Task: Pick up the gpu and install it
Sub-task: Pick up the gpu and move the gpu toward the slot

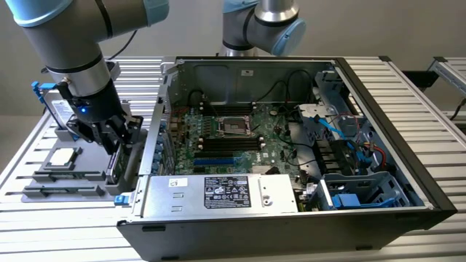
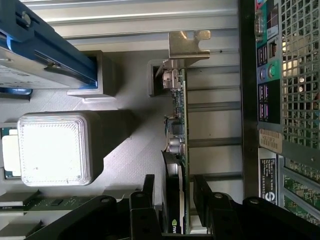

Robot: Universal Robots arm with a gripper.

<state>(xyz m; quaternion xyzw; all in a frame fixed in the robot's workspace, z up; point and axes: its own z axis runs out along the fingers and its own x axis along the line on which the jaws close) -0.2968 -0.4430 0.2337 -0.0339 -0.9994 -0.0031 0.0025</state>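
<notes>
The gpu (image 2: 179, 125) stands on its long edge in a slot of the grey holder (image 1: 65, 183), beside the open computer case's wall, at the exterior view's left. Its green board edge and silver end bracket (image 2: 187, 45) face the wrist camera. In the exterior view the gpu (image 1: 117, 166) is a dark upright card under the arm. My gripper (image 1: 117, 139) is lowered over it. The gripper (image 2: 175, 187) is open, with a black finger (image 2: 148, 187) on either side of the card and a narrow gap to each face.
The open computer case (image 1: 378, 125) lies at the exterior view's right, with the motherboard (image 1: 233, 136) and blue slots (image 1: 215, 162) exposed. The holder also carries a CPU chip (image 1: 62, 157) and a blue-framed hard drive (image 1: 49, 103). A second arm (image 1: 262, 27) stands behind the case.
</notes>
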